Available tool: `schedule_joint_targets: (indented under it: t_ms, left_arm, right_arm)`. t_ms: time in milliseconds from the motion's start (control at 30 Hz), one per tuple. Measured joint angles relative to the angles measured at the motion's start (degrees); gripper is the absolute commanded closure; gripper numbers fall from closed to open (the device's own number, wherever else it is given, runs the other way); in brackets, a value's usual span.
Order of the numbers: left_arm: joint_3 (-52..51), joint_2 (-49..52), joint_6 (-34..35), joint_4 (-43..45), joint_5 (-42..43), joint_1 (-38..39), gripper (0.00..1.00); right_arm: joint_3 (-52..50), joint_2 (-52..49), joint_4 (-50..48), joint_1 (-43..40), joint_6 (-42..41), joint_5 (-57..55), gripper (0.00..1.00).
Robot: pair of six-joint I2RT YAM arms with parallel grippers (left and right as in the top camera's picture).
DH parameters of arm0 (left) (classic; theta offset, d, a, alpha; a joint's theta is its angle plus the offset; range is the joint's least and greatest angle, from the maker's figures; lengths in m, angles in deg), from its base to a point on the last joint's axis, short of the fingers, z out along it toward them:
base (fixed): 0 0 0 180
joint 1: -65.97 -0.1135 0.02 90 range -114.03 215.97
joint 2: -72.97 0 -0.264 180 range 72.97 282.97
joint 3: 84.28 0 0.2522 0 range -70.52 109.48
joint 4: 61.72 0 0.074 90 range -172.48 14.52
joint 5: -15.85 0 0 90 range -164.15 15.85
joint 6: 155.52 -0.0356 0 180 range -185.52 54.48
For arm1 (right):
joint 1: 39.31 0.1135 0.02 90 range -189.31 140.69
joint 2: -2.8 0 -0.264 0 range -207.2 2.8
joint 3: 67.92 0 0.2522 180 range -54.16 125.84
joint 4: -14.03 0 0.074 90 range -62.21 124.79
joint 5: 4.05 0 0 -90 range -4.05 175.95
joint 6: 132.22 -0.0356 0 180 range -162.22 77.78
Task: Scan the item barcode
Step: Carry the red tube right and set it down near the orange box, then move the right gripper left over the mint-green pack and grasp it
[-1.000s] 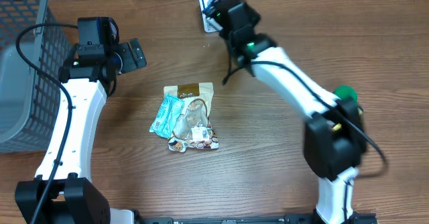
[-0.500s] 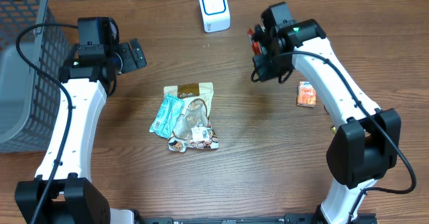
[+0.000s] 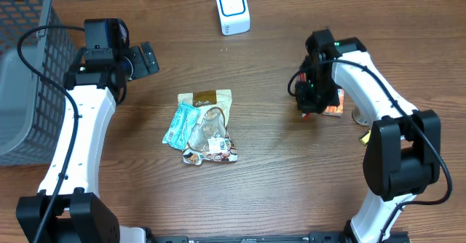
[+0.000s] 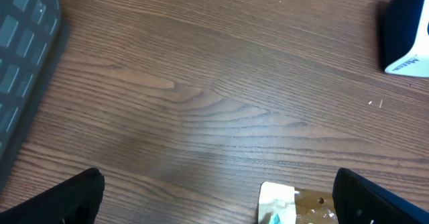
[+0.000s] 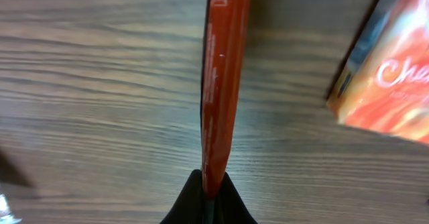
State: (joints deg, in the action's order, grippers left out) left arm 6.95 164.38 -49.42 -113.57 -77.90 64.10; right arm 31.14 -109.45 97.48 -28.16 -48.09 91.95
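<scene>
The white scanner (image 3: pixel 231 9) with a blue face stands at the table's far edge, and its corner shows in the left wrist view (image 4: pixel 409 33). My right gripper (image 3: pixel 309 103) hangs low over the table right of centre, shut on a thin red packet (image 5: pixel 221 76) seen edge-on, standing upright just above the wood. My fingertips (image 5: pixel 201 204) pinch the packet's lower edge. No barcode shows. My left gripper (image 3: pixel 143 58) stands wide open and empty at the left, above bare wood, its fingers (image 4: pixel 60 197) far apart.
An orange snack box (image 3: pixel 333 102) lies right beside the red packet, also in the right wrist view (image 5: pixel 392 76). A pile of snack packets (image 3: pixel 204 125) lies mid-table, its top edge to the right of the left gripper. A grey mesh basket (image 3: pixel 22 68) fills the far left.
My right arm has swung from the scanner at the back to the right and down, carrying the red packet to a spot beside the orange box. The left arm has not moved.
</scene>
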Motion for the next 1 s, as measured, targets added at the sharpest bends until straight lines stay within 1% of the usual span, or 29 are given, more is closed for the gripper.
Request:
schedule_joint_targets:
  t_ms: [200,400,433,467,500,600,833,1000]
  left_arm:
    - [0.0,0.0,0.0,0.0,0.0,0.0,0.0]
    - [0.0,0.0,0.0,0.0,0.0,0.0,0.0]
    - [0.0,0.0,0.0,0.0,0.0,0.0,0.0]
    - [0.0,0.0,0.0,0.0,0.0,0.0,0.0]
    - [0.0,0.0,0.0,0.0,0.0,0.0,0.0]
    - [0.0,0.0,0.0,0.0,0.0,0.0,0.0]
    - [0.0,0.0,0.0,0.0,0.0,0.0,0.0]
    - [0.0,0.0,0.0,0.0,0.0,0.0,0.0]
  right_arm:
    - [-4.4,0.0,-0.7,-1.2,-0.6,-0.5,0.97]
    - [-4.8,0.0,-0.2,-1.8,-0.9,-0.9,0.96]
    - [-4.8,0.0,0.4,-1.8,-1.0,-0.9,0.9]
    - [-4.8,0.0,0.8,-1.8,-1.1,-0.9,0.77]
    - [-4.8,0.0,1.1,-1.8,-1.4,-0.9,0.71]
    - [-4.9,0.0,1.3,-1.7,-1.4,-0.9,0.6]
    - [-4.5,0.0,-3.0,-1.8,-1.4,-1.1,0.61]
    - [0.2,0.0,-3.1,-1.6,-1.4,1.4,0.61]
